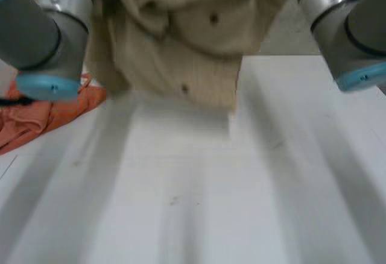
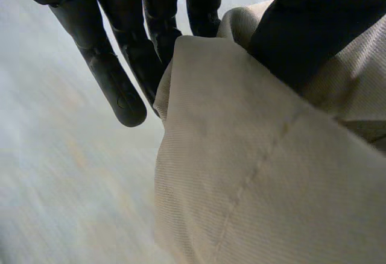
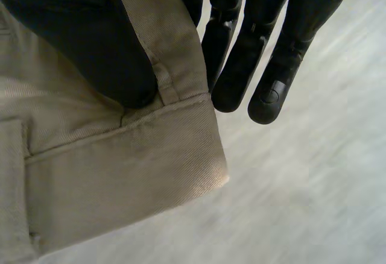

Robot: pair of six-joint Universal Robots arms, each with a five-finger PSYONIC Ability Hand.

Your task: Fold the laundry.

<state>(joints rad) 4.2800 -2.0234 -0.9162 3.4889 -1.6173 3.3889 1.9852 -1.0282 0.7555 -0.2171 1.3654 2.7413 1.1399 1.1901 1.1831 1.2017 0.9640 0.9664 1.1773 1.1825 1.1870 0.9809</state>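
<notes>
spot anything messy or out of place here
An orange cloth lies crumpled beside the left arm, not folded. The beige garment, pinched by the left hand and right hand, hangs bunched rather than flat.

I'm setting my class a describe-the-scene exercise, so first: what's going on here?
A two-armed robot is handling a beige garment. Its left hand pinches one edge between thumb and fingers. Its right hand pinches a hemmed corner the same way, so the garment hangs bunched between the arms over the white table. It is not yet folded flat. An orange cloth lies crumpled on the table by the left arm.
</notes>
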